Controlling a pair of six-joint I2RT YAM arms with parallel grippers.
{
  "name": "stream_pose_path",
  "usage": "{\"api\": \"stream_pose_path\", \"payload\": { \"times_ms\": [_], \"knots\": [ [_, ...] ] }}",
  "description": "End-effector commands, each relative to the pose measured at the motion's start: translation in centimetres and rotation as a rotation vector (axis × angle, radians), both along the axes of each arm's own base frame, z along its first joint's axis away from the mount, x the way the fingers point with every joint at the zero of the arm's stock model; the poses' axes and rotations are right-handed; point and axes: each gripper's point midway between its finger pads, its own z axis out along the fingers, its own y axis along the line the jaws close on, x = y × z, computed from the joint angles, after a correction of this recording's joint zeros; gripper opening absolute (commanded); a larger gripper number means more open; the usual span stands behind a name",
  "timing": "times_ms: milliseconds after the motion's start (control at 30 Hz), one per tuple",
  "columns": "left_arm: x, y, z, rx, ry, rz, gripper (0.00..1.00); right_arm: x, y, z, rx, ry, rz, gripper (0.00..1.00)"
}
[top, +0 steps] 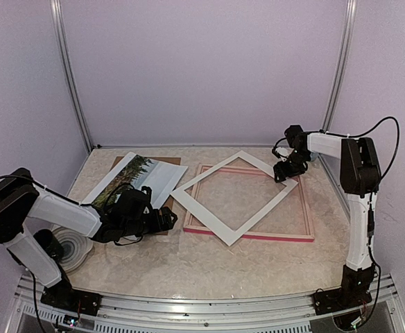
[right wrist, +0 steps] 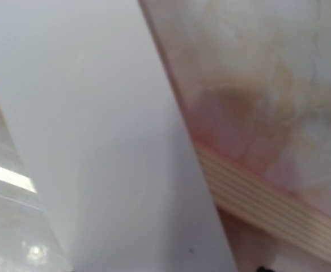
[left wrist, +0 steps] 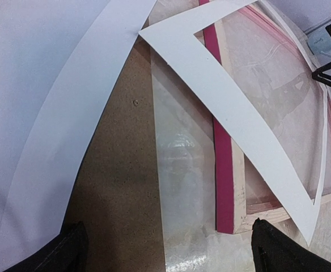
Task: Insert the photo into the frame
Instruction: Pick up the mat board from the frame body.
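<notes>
photo (top: pixel 127 179): sat left of the frame on the white sheets (top: pixel 159 177) over the brown backing board (left wrist: pixel 120 187). the top and left wrist views caught it
frame (top: pixel 258 236): flat on the table (top: pixel 188 267), pink edge clearest from the left wrist
white mat (top: pixel 202 216): laid skewed across the frame like a diamond
left gripper (left wrist: pixel 171 255): jaws spread wide, nothing between them
right gripper (top: pixel 283 173): was at the mat's right corner, couldn't tell how wide. its own cam only showed mat and pale wood up close
</notes>
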Motion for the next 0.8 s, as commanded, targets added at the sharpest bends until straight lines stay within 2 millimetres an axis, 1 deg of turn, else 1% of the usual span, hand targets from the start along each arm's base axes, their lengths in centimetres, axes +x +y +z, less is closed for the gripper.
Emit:
{"api": "stream_pose_path", "payload": {
  "times_ms": [0,133,300,467,667,767],
  "knots": [
    [-0.7,0.0,-1.3,0.017,0.035,-0.015,0.99,-0.6,-0.1,-1.1,0.018,0.033,-0.010,0.66],
    [-0.8,0.0,-1.2,0.015,0.036,-0.017,0.99,-0.9,-0.3,-1.3,0.017,0.042,-0.018,0.64],
    [-0.8,0.0,-1.1,0.013,0.033,-0.019,0.99,-1.4,-0.5,-0.8,0.020,0.040,-0.041,0.62],
    [-0.7,-0.3,-1.0,0.002,0.033,-0.024,0.99,-2.2,-0.9,0.2,0.026,0.024,-0.104,0.62],
    [-0.8,-0.6,-1.3,-0.007,0.038,-0.034,0.99,-2.6,-1.3,2.7,0.054,-0.030,-0.192,0.61],
    [-0.8,-0.6,-1.3,-0.006,0.039,-0.035,0.99,-3.0,-1.7,3.2,0.058,-0.035,-0.233,0.60]
  ]
}}
